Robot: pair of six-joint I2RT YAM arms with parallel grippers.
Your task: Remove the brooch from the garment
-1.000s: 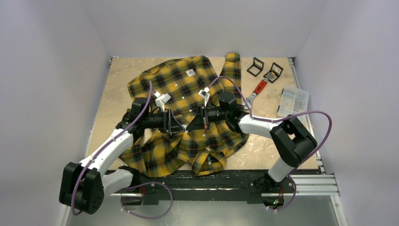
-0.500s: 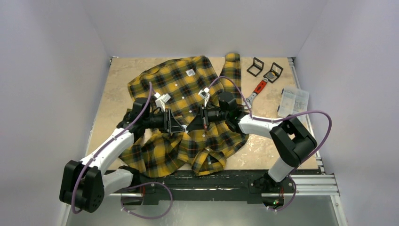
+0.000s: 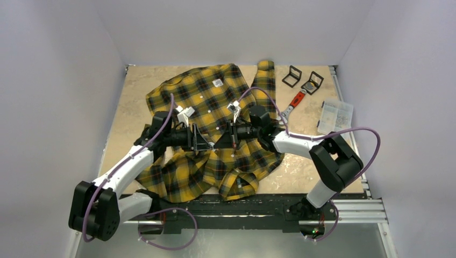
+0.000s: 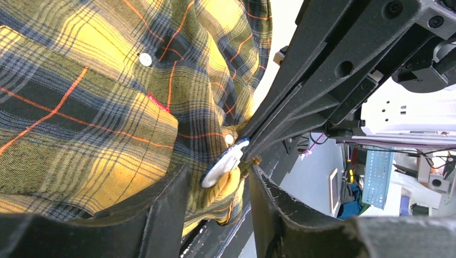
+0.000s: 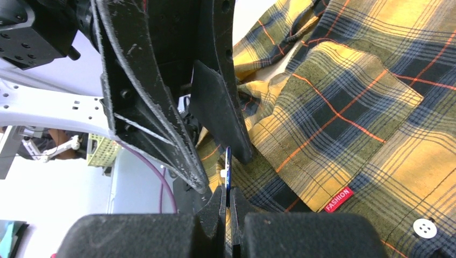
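The garment [image 3: 215, 102], a yellow and black plaid shirt, lies spread over the middle of the table [image 3: 134, 91], its collar toward the bottom of the frame. Both arms lie low and stretched toward each other across its collar half, so their tips meet nose to nose at the centre of the top view.

The left arm runs up from the lower left. Its forearm is nearly level, and the left gripper [image 3: 207, 144] points toward the right of the frame. In the left wrist view its fingers [image 4: 161, 209] stand partly apart, and a raised fold of shirt shows in the gap, clear of the right-hand one.

The right arm bends at its elbow at the right of the frame and reaches leftward, and the right gripper [image 3: 218, 142] points left. In its wrist view the right gripper's jaws are almost together, pinching the thin edge of the brooch [image 5: 228, 166].

The brooch, a white and blue disc, sits on the lifted fold between the left fingers.

A red label [image 5: 337, 199] reading FASHION shows on the shirt pocket.
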